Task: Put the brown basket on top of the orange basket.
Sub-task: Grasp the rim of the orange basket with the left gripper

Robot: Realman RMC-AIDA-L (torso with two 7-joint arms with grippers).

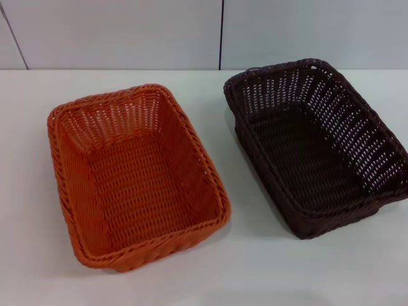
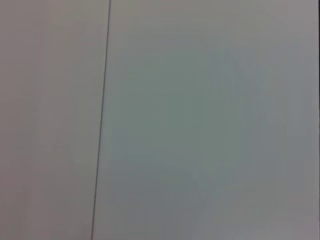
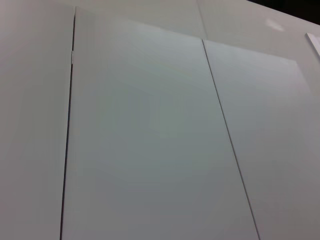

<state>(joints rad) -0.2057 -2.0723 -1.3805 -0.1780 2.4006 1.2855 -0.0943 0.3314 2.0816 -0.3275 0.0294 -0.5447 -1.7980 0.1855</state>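
Note:
The orange basket [image 1: 137, 175] sits empty on the white table, left of centre in the head view, its long side running slightly askew. The brown basket [image 1: 317, 143] rests to its right, also empty and upright, angled toward the far left corner. A strip of bare table separates the two. Neither gripper shows in the head view. Both wrist views show only pale wall panels with thin dark seams, with no basket and no fingers in them.
The white table [image 1: 210, 274] stretches in front of and between the baskets. A pale panelled wall [image 1: 127, 32] with a dark vertical seam runs along the table's far edge.

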